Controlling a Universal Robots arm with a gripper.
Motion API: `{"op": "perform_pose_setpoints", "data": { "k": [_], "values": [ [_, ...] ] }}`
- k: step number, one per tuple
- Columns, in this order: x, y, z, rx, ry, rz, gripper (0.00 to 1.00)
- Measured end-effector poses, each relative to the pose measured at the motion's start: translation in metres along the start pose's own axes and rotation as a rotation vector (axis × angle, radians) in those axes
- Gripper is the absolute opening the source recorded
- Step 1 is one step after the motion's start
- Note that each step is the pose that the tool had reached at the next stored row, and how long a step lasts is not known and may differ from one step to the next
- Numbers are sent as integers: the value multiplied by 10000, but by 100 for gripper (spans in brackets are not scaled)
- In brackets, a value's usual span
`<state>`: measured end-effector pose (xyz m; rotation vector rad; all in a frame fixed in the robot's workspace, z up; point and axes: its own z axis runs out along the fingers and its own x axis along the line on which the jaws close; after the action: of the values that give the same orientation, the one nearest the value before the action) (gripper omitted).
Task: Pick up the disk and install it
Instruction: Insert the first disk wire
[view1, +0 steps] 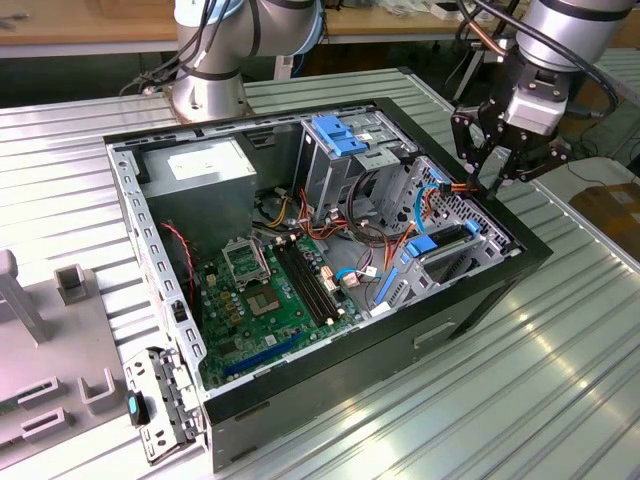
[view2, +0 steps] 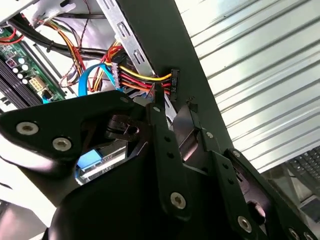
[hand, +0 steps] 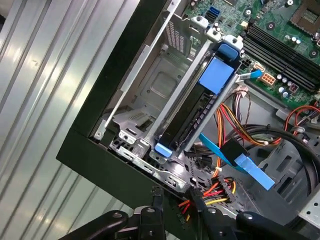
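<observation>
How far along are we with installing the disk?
The disk already sits in the drive cage, not in the gripper, which hangs over the case rim beside it. A wired connector near the gripper looks unplugged; whether the disk is fully latched cannot be told.

Bright light from above lays white glare streaks on the ribbed silver metal tabletop (view1: 560, 380), leaving soft shadow inside the open black computer case (view1: 480, 300), with mild blur throughout.
</observation>
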<state>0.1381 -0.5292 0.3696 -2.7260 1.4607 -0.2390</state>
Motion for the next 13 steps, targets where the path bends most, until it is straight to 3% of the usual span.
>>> {"op": "perform_pose_setpoints", "data": {
  "k": [3,5,7,8,12,13],
  "values": [
    [1,-2,3,74,-68,-615,35],
    [-1,0,13,156,-134,-1260,35],
    [-2,-1,15,192,-153,-1511,35],
    [-4,-2,19,245,-151,-1697,35],
    [-16,-11,22,504,-25,-2079,35],
    [-22,-15,27,552,-37,-2314,35]
  ]
}}
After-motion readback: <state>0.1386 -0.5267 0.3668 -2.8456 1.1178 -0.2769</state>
